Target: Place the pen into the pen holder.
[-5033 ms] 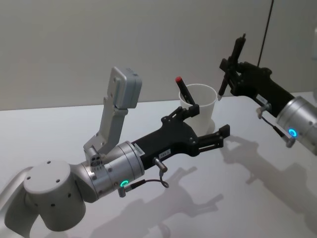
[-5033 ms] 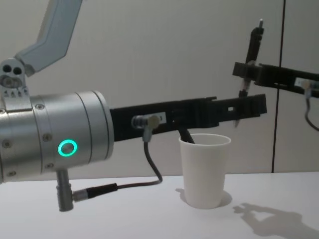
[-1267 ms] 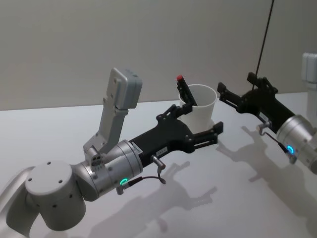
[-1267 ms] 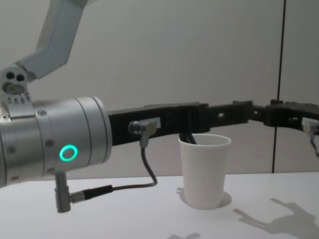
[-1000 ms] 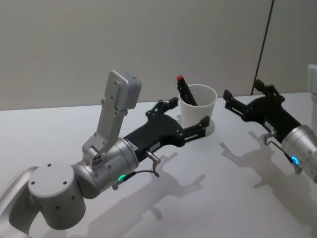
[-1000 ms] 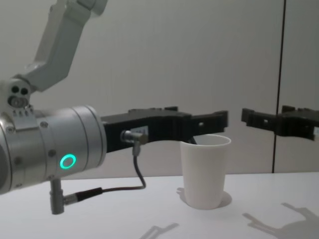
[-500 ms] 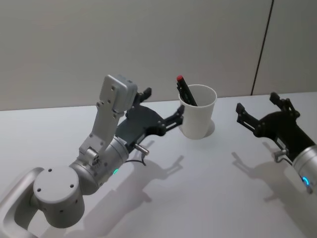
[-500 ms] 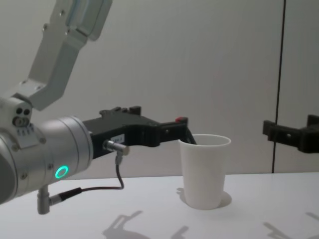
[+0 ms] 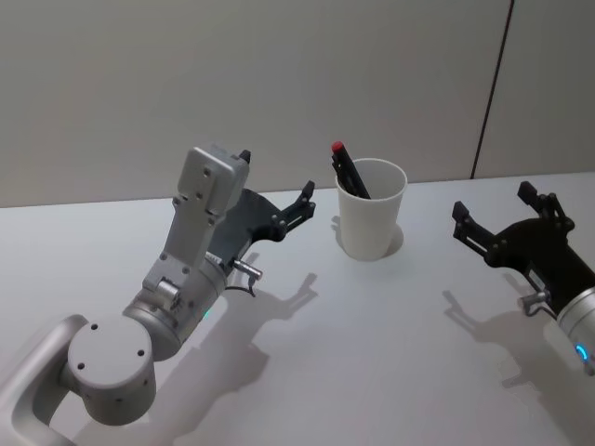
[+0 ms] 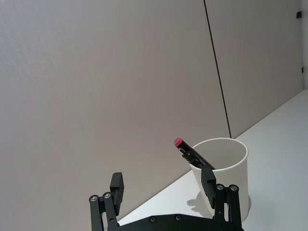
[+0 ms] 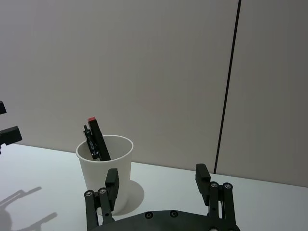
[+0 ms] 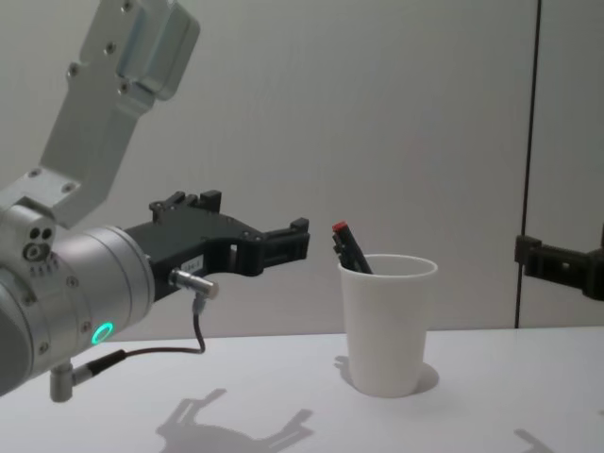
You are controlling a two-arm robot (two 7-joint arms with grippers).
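Observation:
The pen holder is a white paper cup standing upright at the back of the table, also seen in the chest view. A black pen with a red end leans inside it against the left of the rim, its top sticking out. A second dark shaft sits close beside it. My left gripper hangs open and empty left of the cup, clear of it. My right gripper is open and empty to the cup's right.
The white tabletop runs bare around the cup, marked by the arms' shadows. A grey wall with a dark vertical seam stands right behind the cup. One right finger shows at the chest view's right edge.
Both grippers have drawn back from the cup, the left one leftward, the right one rightward and lower. Five seconds ago the right gripper held a pen above the cup; now it is empty.

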